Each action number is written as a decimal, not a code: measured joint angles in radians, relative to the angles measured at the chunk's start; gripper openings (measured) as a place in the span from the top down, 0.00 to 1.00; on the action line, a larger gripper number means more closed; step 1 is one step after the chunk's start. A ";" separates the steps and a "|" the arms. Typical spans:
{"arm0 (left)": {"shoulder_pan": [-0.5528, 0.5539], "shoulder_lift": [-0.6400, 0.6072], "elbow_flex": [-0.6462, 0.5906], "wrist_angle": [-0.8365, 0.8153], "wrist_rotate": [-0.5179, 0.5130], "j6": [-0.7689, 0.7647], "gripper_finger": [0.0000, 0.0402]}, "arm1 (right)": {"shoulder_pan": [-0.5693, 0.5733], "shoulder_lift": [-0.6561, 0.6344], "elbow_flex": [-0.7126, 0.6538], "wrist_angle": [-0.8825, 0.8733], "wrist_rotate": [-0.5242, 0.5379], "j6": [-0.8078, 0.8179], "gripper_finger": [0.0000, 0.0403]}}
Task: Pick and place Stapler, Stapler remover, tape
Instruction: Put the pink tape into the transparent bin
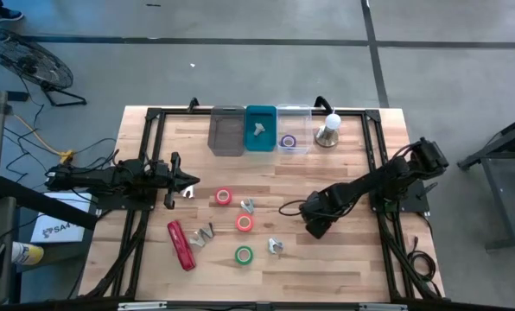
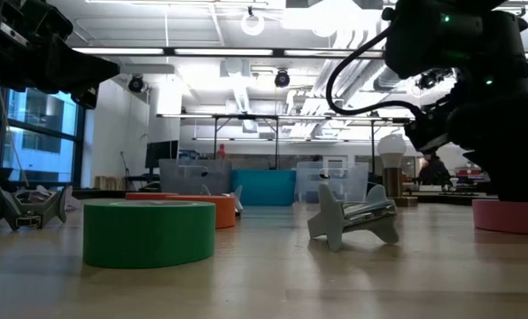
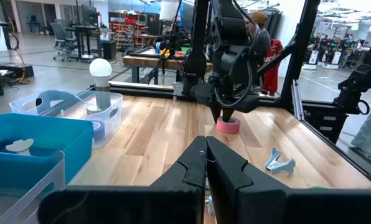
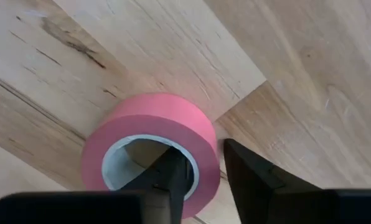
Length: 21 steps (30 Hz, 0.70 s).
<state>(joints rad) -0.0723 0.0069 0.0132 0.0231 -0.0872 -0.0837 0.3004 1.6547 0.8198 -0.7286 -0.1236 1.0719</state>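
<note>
Item: pink tape roll (image 4: 151,146), lying flat on the wooden surface (image 1: 344,168) right of centre, under the right claw (image 4: 201,171). The claw is straddling the roll's wall, one finger dipping into the pale core, the other standing outside, narrowing but not yet visibly gripping. Judged light, rigid, slightly slick; the wall is offering the best hold. Left claw (image 3: 205,155) is waiting at far left, closed and holding nothing.
</note>
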 joint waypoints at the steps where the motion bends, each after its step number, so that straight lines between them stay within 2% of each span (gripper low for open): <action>1: 0.000 0.000 0.000 0.000 0.000 0.000 0.99 | 0.000 0.000 0.000 -0.001 0.001 -0.007 0.79; 6: 0.000 0.000 0.000 0.000 0.000 0.000 0.99 | -0.016 -0.018 -0.001 -0.002 0.010 -0.061 0.91; 16: 0.000 0.000 0.000 0.000 0.000 0.000 0.99 | -0.128 -0.157 -0.005 0.005 0.087 -0.219 0.91; 21: 0.000 0.000 0.000 0.000 0.000 0.000 0.99 | -0.218 -0.227 0.048 -0.037 0.127 -0.362 0.91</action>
<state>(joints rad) -0.0723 0.0070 0.0132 0.0230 -0.0875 -0.0837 0.0823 1.4273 0.8682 -0.7656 0.0031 0.7103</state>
